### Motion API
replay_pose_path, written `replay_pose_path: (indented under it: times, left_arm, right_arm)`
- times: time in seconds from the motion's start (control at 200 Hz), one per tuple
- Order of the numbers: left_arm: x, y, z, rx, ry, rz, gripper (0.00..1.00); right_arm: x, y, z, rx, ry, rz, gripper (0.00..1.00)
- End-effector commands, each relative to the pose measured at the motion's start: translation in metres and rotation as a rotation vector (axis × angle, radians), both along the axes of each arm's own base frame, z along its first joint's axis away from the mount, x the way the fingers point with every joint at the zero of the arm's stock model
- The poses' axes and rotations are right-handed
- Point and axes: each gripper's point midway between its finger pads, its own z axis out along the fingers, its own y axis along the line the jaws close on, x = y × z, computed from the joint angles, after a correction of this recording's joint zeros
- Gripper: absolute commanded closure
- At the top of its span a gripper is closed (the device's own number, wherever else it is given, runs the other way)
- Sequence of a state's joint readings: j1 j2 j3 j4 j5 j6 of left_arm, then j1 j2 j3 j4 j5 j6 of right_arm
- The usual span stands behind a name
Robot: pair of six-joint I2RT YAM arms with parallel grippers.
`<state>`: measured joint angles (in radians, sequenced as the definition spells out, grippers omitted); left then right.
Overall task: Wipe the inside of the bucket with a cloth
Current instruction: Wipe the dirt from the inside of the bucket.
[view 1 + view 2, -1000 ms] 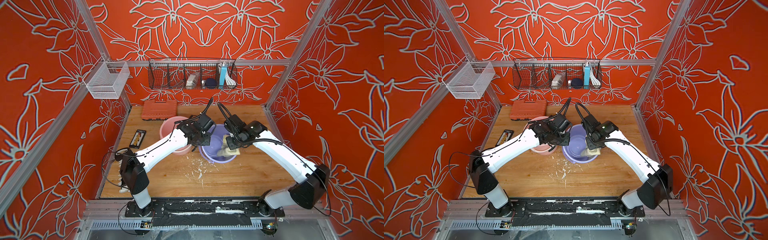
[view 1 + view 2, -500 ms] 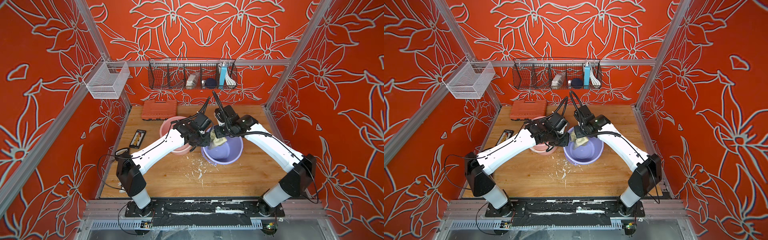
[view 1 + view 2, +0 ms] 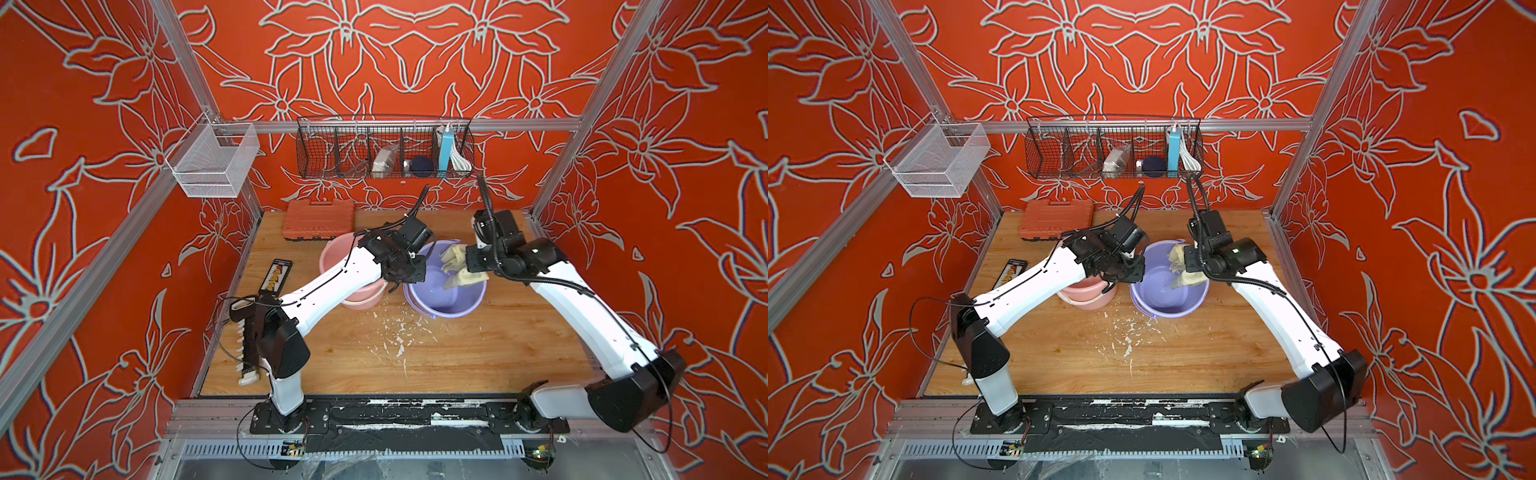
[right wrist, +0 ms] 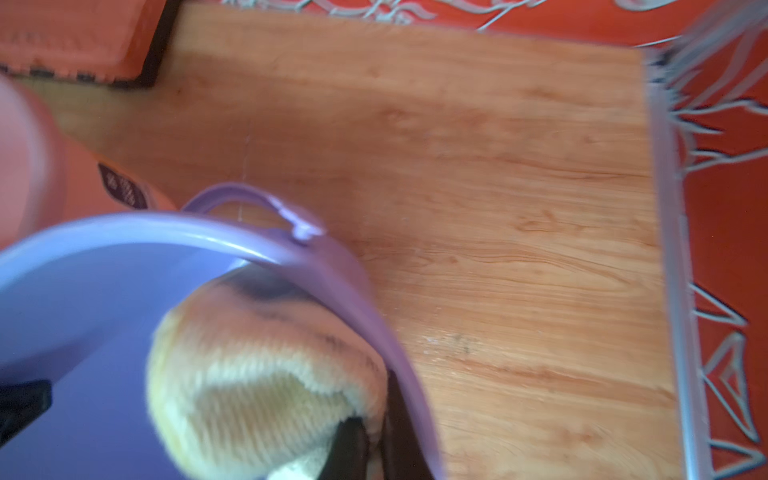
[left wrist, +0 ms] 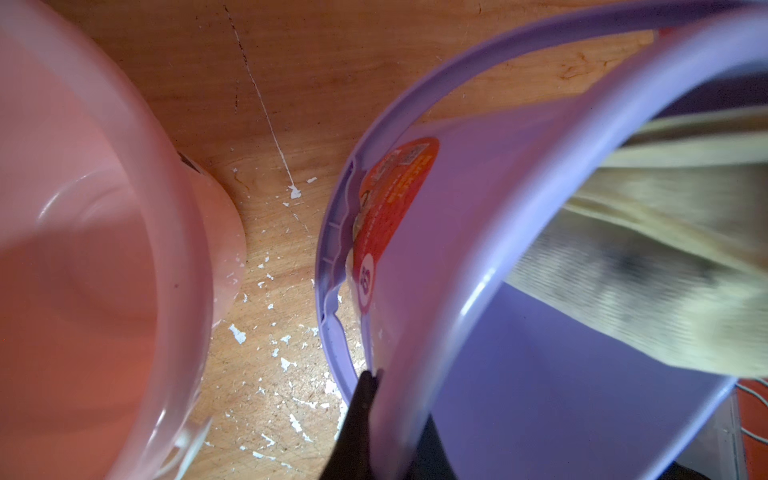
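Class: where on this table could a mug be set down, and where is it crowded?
Free: the front of the wooden table, from the buckets to the front rail; also the back right corner behind the round purple plastic bucket. Crowded: the gap between it and the round pink plastic bucket, under the left gripper.

Only illegible print: orange sticker (image 5: pixel 395 199) on the purple bucket (image 5: pixel 478 166), dark label (image 4: pixel 122 189) on the pink bucket (image 4: pixel 33 166).

Your left arm (image 3: pixel 332 282) and right arm (image 3: pixel 582 303) wear white shells with black joints (image 3: pixel 286 345). Black cables (image 3: pixel 484 199) arch off each wrist. The left gripper (image 5: pixel 386 399) and right gripper (image 4: pixel 372 432) show dark fingers (image 5: pixel 361 415).
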<state>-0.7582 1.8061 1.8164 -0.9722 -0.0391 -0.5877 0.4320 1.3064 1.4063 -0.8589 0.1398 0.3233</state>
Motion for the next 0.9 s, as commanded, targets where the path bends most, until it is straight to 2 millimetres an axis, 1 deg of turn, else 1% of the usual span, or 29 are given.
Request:
replay_pose_path:
  times: [0.0, 0.07, 0.15, 0.225, 0.265, 0.315, 0.415, 0.46, 0.53, 0.581, 0.651, 0.711, 0.801, 0.861, 0.896]
  left_arm:
    - [-0.003, 0.0, 0.002, 0.004, 0.023, -0.006, 1.0]
    - [-0.001, -0.001, 0.003, -0.003, 0.019, -0.003, 1.0]
    - [0.001, 0.001, 0.005, 0.002, 0.001, 0.004, 1.0]
    - [0.001, 0.005, 0.004, 0.006, -0.016, 0.011, 1.0]
    - [0.002, 0.006, 0.005, 0.003, -0.029, 0.013, 1.0]
    - [0.002, 0.008, 0.005, 0.002, -0.045, 0.018, 1.0]
    - [0.004, 0.011, 0.005, 0.005, -0.063, 0.025, 1.0]
    - [0.005, 0.01, 0.005, 0.006, -0.064, 0.022, 1.0]
    - [0.007, 0.008, 0.007, -0.001, -0.07, 0.021, 1.0]
    - [0.009, 0.007, 0.007, -0.005, -0.073, 0.023, 1.0]
    - [0.011, 0.003, 0.007, -0.015, -0.067, 0.023, 1.0]
    - [0.012, -0.001, 0.006, -0.029, -0.061, 0.023, 1.0]
    - [0.013, -0.006, 0.006, -0.05, -0.05, 0.02, 1.0]
    - [0.012, -0.008, 0.006, -0.062, -0.044, 0.018, 1.0]
    - [0.011, -0.009, 0.006, -0.069, -0.04, 0.017, 1.0]
  right_arm:
    - [-0.004, -0.031, 0.002, -0.022, -0.031, -0.096, 1.0]
    - [-0.01, -0.047, -0.005, -0.037, -0.011, -0.149, 1.0]
    - [-0.016, -0.067, -0.011, -0.023, 0.0, -0.22, 1.0]
    - [-0.022, -0.082, -0.01, -0.012, -0.02, -0.28, 1.0]
    - [-0.026, -0.086, -0.004, -0.004, -0.051, -0.294, 1.0]
    - [-0.03, -0.086, 0.006, 0.019, -0.098, -0.287, 1.0]
    - [-0.043, -0.086, 0.037, 0.064, -0.199, -0.264, 1.0]
    - [-0.046, -0.079, 0.051, 0.101, -0.235, -0.22, 1.0]
    - [-0.052, -0.063, 0.067, 0.154, -0.26, -0.138, 1.0]
    - [-0.056, -0.052, 0.076, 0.178, -0.278, -0.092, 1.0]
    - [-0.058, -0.028, 0.081, 0.233, -0.296, 0.018, 1.0]
    - [-0.056, -0.008, 0.077, 0.273, -0.27, 0.091, 1.0]
    - [-0.05, 0.018, 0.062, 0.266, -0.217, 0.168, 1.0]
    - [-0.044, 0.031, 0.05, 0.238, -0.191, 0.193, 1.0]
    - [-0.04, 0.034, 0.04, 0.222, -0.173, 0.19, 1.0]
